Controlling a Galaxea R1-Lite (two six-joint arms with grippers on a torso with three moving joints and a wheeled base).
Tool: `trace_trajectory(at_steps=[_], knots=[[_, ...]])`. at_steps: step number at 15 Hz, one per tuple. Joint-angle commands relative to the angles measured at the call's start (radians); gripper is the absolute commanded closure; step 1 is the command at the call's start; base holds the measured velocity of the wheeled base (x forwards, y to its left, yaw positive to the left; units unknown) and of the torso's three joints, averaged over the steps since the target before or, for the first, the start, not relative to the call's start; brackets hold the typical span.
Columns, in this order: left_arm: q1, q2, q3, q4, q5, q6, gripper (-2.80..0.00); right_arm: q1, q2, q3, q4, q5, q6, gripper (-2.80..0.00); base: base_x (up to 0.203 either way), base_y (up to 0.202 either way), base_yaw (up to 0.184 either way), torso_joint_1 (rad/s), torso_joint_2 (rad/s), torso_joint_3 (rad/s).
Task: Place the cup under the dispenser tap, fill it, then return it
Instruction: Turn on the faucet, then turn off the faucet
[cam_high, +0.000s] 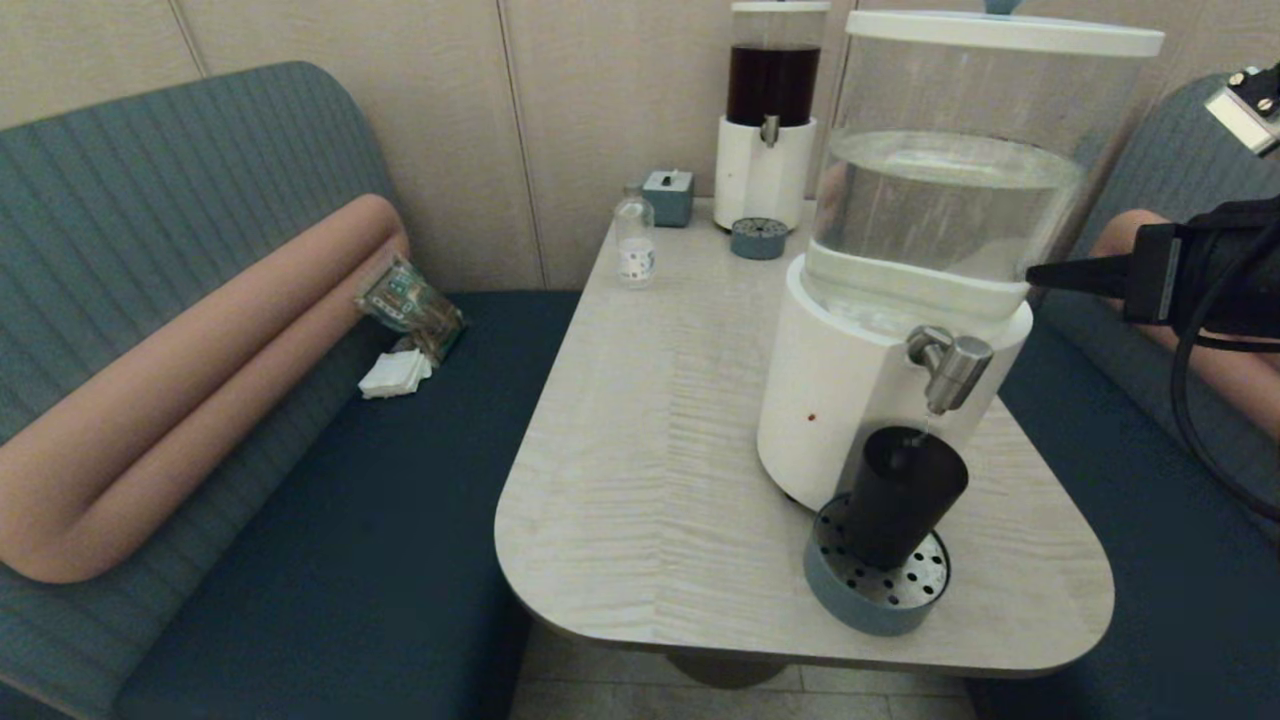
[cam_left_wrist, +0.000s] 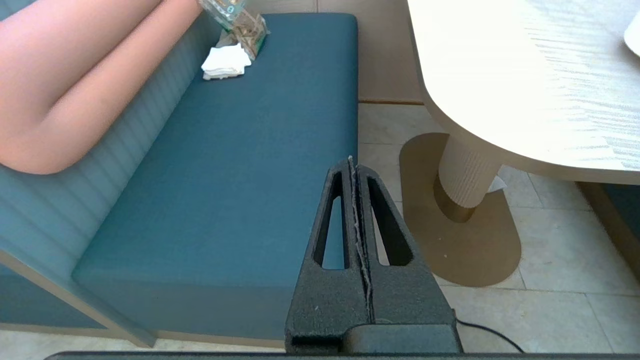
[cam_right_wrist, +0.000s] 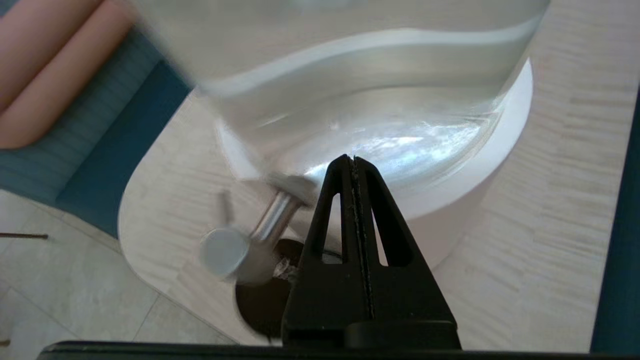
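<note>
Black cup (cam_high: 903, 495) stands under the dispenser tap (cam_high: 950, 366), its base partly hidden; right tool (cam_right_wrist: 353, 160) pressed closed, empty.

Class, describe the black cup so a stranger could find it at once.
On the pale wooden table, find the big white-based dispenser with the clear water tank. Under its steel tap, on a round perforated drip tray, stands the cup: matte black, tapered, handleless, unlike the small clear bottle.

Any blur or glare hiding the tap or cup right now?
Right wrist view: the tap and tank are smeared by motion blur, and the shut right gripper covers part of the cup. Left wrist view: tabletop glares white. Head view: sharp.
</note>
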Motion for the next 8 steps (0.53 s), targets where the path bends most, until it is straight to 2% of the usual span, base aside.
trace_trajectory(at_steps=[1,4,8], knots=[[0.0,0.0,0.002,-0.001,0.001,-0.001,0.0,-0.044,-0.096,0.044,0.009,0.006,-0.003,0.0,0.0,0.0,0.0,0.0,0.0,0.0],[0.0,0.0,0.002,-0.001,0.001,-0.001,0.0,-0.129,-0.216,0.109,0.008,0.007,-0.012,0.0,0.0,0.0,0.0,0.0,0.0,0.0],[0.0,0.0,0.002,-0.001,0.001,-0.001,0.0,-0.244,-0.408,0.235,-0.001,-0.037,-0.09,0.0,0.0,0.0,0.0,0.0,0.0,0.0]])
